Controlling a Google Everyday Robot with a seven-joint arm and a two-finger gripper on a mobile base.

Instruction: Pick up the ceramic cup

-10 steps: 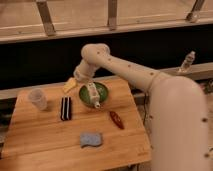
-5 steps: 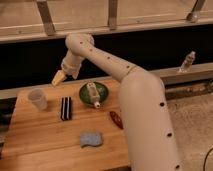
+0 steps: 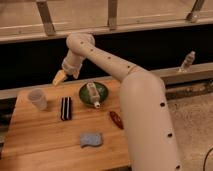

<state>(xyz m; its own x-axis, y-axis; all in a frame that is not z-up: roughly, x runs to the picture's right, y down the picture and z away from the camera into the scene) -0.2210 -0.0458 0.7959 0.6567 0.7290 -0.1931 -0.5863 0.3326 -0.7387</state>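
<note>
The ceramic cup point(image 3: 37, 98) is a small pale tumbler standing upright near the back left of the wooden table point(image 3: 40, 142). My gripper point(image 3: 59, 77), with yellowish fingers, hangs in the air above the table's back edge. It is up and to the right of the cup and well apart from it. Its jaws stand open and hold nothing. The long white arm reaches in from the lower right and passes over the table's right side.
A green bowl point(image 3: 102, 90) with a white bottle point(image 3: 93, 95) lying in it sits right of the cup. A black bar point(image 3: 65, 108), a blue sponge point(image 3: 91, 139) and a reddish-brown item point(image 3: 116, 119) lie on the table. A clear bottle point(image 3: 186, 61) stands on the right ledge.
The arm has swung left: the gripper moved from above the green bowl to the air over the table's back edge, closer to the cup. Nothing on the table moved.
</note>
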